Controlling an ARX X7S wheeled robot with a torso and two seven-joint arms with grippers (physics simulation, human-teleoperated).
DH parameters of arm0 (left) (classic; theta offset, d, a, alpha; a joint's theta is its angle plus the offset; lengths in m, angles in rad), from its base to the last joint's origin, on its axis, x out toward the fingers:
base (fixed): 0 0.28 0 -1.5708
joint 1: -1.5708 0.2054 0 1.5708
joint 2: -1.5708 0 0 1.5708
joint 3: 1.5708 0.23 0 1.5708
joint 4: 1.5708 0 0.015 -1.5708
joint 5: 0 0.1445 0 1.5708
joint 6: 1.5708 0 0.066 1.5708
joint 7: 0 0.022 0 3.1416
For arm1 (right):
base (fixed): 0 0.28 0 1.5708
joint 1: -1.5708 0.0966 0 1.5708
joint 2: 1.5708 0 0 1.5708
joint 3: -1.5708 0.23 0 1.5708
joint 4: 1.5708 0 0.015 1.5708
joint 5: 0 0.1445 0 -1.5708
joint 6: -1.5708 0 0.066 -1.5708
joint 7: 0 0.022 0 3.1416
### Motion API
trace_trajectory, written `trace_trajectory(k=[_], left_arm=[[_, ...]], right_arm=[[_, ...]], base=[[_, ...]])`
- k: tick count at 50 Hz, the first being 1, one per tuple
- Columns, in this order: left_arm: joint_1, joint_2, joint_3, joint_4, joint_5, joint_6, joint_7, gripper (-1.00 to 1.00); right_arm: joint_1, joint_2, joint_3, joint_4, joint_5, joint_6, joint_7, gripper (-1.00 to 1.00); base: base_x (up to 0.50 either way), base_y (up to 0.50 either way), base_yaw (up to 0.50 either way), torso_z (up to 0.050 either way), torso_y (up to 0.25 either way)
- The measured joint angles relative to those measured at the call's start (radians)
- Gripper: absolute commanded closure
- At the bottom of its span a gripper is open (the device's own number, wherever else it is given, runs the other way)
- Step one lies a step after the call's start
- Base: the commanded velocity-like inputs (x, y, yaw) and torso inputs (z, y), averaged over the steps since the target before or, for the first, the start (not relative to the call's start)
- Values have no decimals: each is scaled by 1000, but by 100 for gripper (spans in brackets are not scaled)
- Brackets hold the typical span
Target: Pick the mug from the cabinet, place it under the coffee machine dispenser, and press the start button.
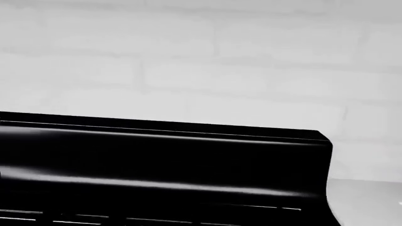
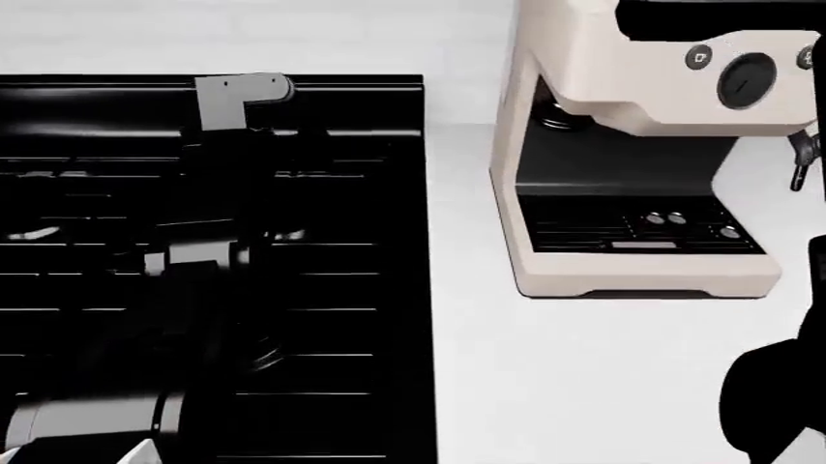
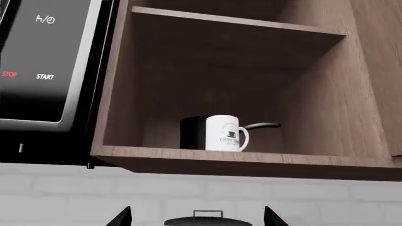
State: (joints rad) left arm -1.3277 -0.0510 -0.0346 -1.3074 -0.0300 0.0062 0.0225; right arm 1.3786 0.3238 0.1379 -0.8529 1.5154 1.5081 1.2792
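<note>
The white mug (image 3: 225, 133) with a dark logo stands upright on the lower shelf of the open wooden cabinet (image 3: 238, 162), handle to the right. My right gripper (image 3: 196, 218) is open and empty, well below and short of the shelf; only its two dark fingertips (image 3: 119, 218) show. The cream-beige coffee machine (image 2: 645, 280) stands on the counter, with its black dispenser (image 2: 558, 118) above the drip grille (image 2: 620, 227). My left arm (image 2: 193, 261) reaches over the black stove; its jaws do not show against the dark surface.
A dark pot (image 3: 191, 132) with a long handle stands right behind the mug. A microwave panel (image 3: 44, 75) hangs left of the cabinet. A dark lid (image 3: 196, 221) shows between the right fingertips. The black stove (image 2: 323, 290) is left of the machine, and a thin steam wand (image 2: 803, 159) is on the machine's right.
</note>
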Motion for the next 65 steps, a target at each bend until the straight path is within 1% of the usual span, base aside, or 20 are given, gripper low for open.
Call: trace_trajectory(k=[12, 29, 36, 38, 40, 43, 46, 49, 52, 57, 65], left_arm=[[0, 0, -4, 0, 5, 0, -2, -100], [0, 1, -7, 0, 9, -1, -3, -100], [0, 1, -8, 0, 10, -2, -2, -100], [-1, 1, -8, 0, 11, -2, -1, -100], [-1, 1, -8, 0, 11, -3, -2, -100], [-1, 1, -8, 0, 12, -3, -2, -100], [0, 1, -8, 0, 12, -2, -3, -100], [0, 1, -8, 0, 13, -2, -3, -100], [0, 1, -7, 0, 13, -1, -4, -100], [0, 2, -7, 0, 14, -2, -5, -100], [-1, 2, -5, 0, 15, -2, -7, -100]], right_arm=[[53, 47, -32, 30, 104, -38, 89, -100], [85, 89, -66, 45, 162, -85, 140, -100], [99, 115, -81, 60, 192, -132, 185, -100], [118, 152, -124, 67, 202, -184, 204, -100], [157, 212, -203, 74, 214, -269, 220, -100], [265, 320, -381, 79, 232, -429, 238, -100], [410, 414, -588, 81, 252, -589, 252, -100], [554, 482, -773, 84, 273, -719, 262, -100], [664, 528, -896, 93, 294, -802, 270, -100], [787, 572, -1003, 119, 325, -863, 278, -100], [888, 573, -1030, 212, 345, -838, 272, -100]], base=[[500, 0, 0, 0, 1], [500, 3, 0, 0, 1], [0, 0, 0, 0, 0], [0, 0, 0, 0, 0], [0, 0, 0, 0, 0], [0, 0, 0, 0, 0], [0, 0, 0, 0, 0], [0, 0, 0, 0, 0], [0, 0, 0, 0, 0], [0, 0, 0, 0, 0], [0, 0, 0, 0, 0]])
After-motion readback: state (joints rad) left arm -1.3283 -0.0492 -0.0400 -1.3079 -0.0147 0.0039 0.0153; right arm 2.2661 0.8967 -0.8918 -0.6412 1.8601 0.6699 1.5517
